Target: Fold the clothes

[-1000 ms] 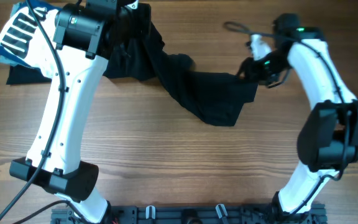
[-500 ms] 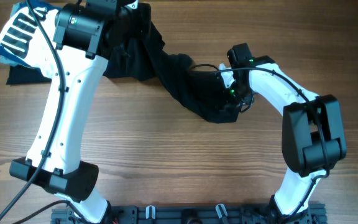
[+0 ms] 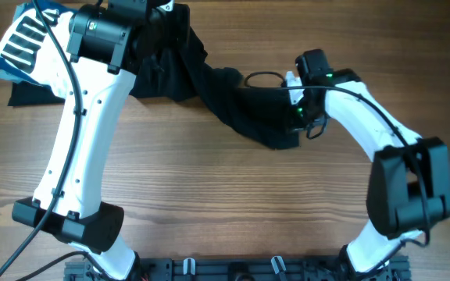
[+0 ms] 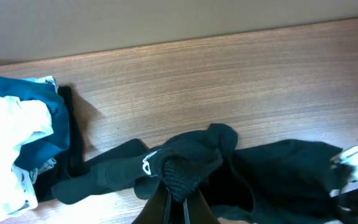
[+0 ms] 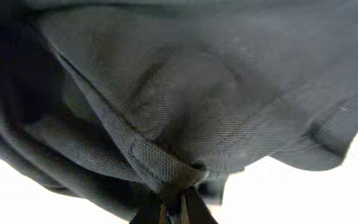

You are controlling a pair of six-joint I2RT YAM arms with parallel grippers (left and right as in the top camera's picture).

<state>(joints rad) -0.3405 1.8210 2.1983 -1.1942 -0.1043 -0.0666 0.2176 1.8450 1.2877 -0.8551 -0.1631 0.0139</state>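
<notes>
**Fold in preparation.** We show the black shirt (image 3: 241, 109) lying as a sagging, twisted band across the far half of the counter (image 3: 209, 211), strung between two holds. The left fingers (image 4: 156, 210) are clenched on a bunched ridge of its cloth near a small white logo (image 4: 146, 165), which we take to anchor that end. The right fingers (image 5: 199, 213) are pinched tight on a hemmed edge, fabric gathered between them, presumably so that the cloth can be drawn out flat. We judge folding proper not yet begun, since the shirt is crumpled and nowhere spread. At the far left corner a blue piece (image 3: 14, 47), a white dark-striped piece (image 4: 11, 124) and a dark piece (image 3: 30, 95) lie heaped aside; we suppose they await their turn.
</notes>
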